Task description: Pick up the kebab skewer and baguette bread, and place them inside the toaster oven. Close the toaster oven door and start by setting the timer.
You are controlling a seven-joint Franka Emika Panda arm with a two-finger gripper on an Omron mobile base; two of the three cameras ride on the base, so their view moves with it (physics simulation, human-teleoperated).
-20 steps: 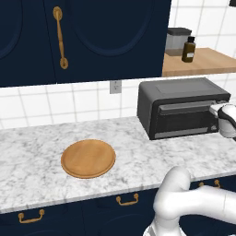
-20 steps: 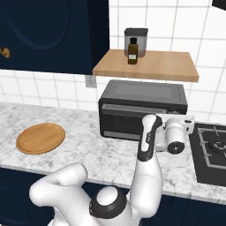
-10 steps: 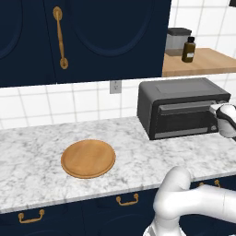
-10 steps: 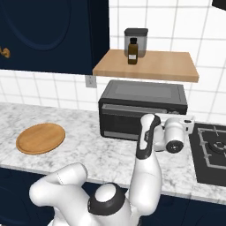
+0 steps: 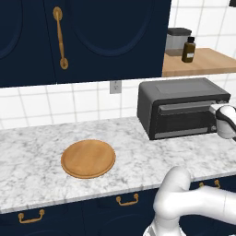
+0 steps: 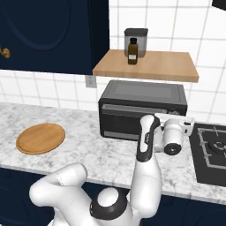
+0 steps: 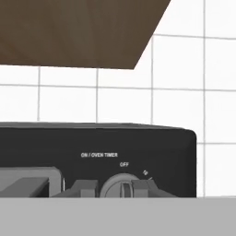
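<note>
The toaster oven (image 6: 142, 108), a boxy dark grey-black unit with a matte top, sits on the marble counter (image 5: 41, 138) against the white tiled wall, its door (image 6: 128, 121) shut upright with the grey handle bar along its top edge. The gripper (image 7: 115, 188) is pressed up to the oven's right-hand panel, its two dark fingers set on either side of the round timer knob (image 7: 122, 186) under the lettering "ON / OVEN TIMER", narrowed to a pinch around it, evidently so the dial can be turned; the pointer looks to sit near "OFF". From the right base view the white hand (image 6: 173, 136) reaches to the oven's right front corner.

With the door up, the skewer and baguette cannot be seen through the dark window, so whether they lie inside cannot be told; the task appears to be at its last step.

Left of the oven, well apart, a round wooden board (image 5: 88, 158) lies flat and bare on the veined grey-white stone. Above the oven a pale wooden shelf (image 6: 150, 66) carries a small brown bottle (image 6: 132, 51) in front of a grey canister (image 6: 136, 37). Right of the oven, a black stovetop (image 6: 212, 152) begins. Navy cabinets with brass handles hang above and to the left.
</note>
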